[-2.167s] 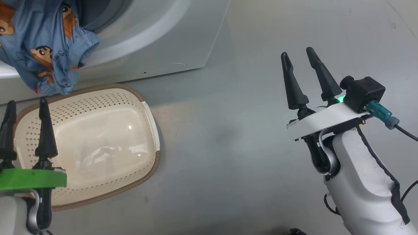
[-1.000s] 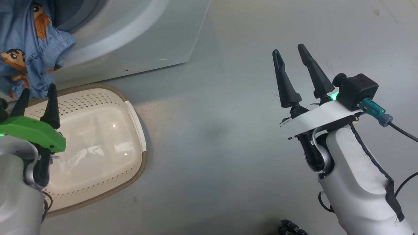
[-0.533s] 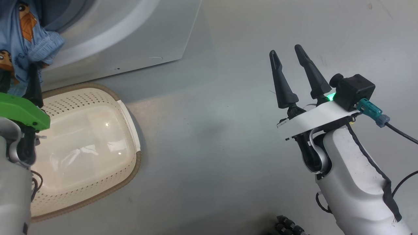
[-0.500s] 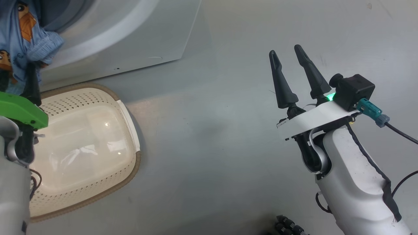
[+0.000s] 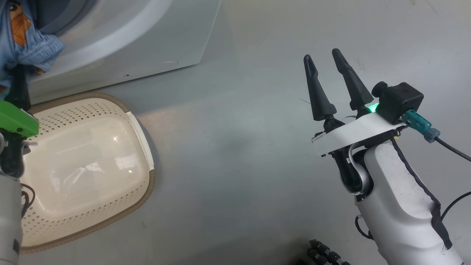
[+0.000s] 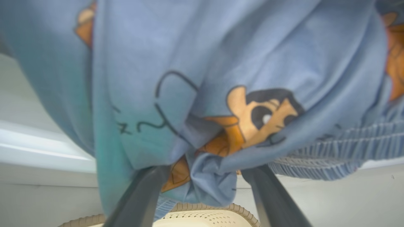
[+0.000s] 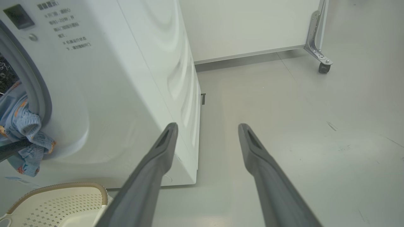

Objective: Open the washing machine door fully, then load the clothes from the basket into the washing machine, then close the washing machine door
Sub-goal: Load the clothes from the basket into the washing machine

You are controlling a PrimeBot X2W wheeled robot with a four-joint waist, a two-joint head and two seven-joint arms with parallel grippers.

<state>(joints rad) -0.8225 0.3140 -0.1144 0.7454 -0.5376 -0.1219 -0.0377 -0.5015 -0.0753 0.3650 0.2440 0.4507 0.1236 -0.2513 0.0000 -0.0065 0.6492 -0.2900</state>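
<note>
The clothes [image 6: 221,78], light blue with cartoon figures, hang out of the washing machine [image 5: 147,40] opening and over its front. My left gripper [image 6: 205,171] is open right under that hanging cloth, its tips tucked into the lowest folds; one dark finger [image 5: 17,86] shows at the left edge of the head view. The basket [image 5: 141,121] stands on the floor below the opening, holding nothing. My right gripper [image 5: 325,60] is open over bare floor to the right, gripping nothing. The washing machine door is out of view.
The clothes [image 7: 26,132] spill past the grey seal in the right wrist view, above the basket [image 7: 60,189]. A white panel on a caster [image 7: 322,66] stands behind the machine. A dark ribbed part [image 5: 323,254] lies at the bottom edge. Grey floor spreads to the right.
The camera has swung, shifting the scene left. My left gripper has moved down from above the basket to the hanging clothes. The right arm has barely moved.
</note>
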